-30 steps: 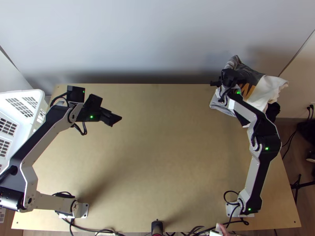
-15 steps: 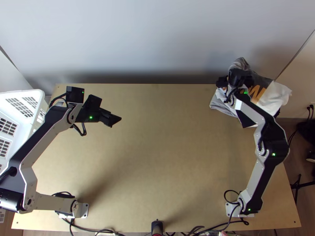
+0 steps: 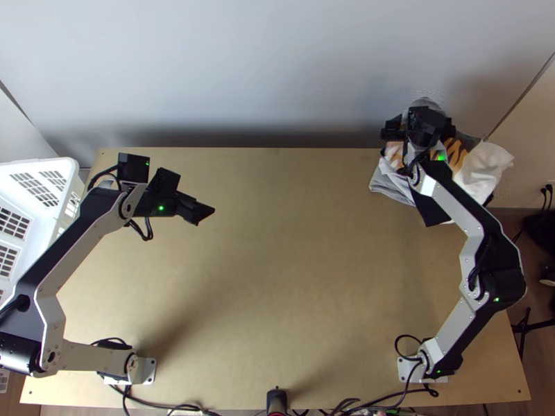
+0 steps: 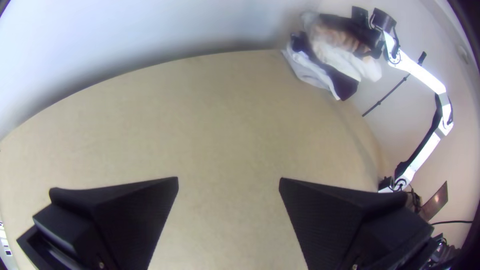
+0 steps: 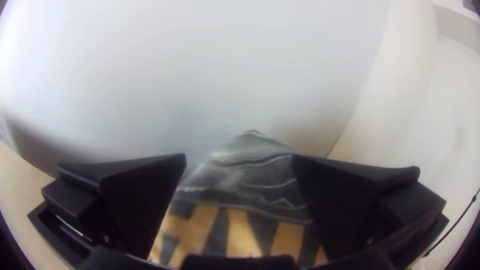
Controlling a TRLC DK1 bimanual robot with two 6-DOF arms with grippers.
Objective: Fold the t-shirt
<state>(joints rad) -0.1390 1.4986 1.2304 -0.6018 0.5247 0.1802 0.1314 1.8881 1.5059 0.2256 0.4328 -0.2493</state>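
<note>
In the top view my left gripper hangs over the table's left part, away from the cloth; in the left wrist view that gripper is open, with bare table between its fingers. At the far right corner lies a bunched pile of cloth, with a white, dark and orange-printed t-shirt over grey and navy cloth. My right gripper is above this pile. In the right wrist view the gripper stands open, with the shirt's grey and orange-striped part between and below its wide-set fingers.
A white slatted basket stands beside the table's left edge. The wall runs right behind the far edge. Bare tabletop spreads between the arms. Cables lie along the near edge.
My right gripper has shifted to the right and slightly toward the wall, while its arm's elbow swung outward. More orange print shows left of it. The left arm has kept still.
</note>
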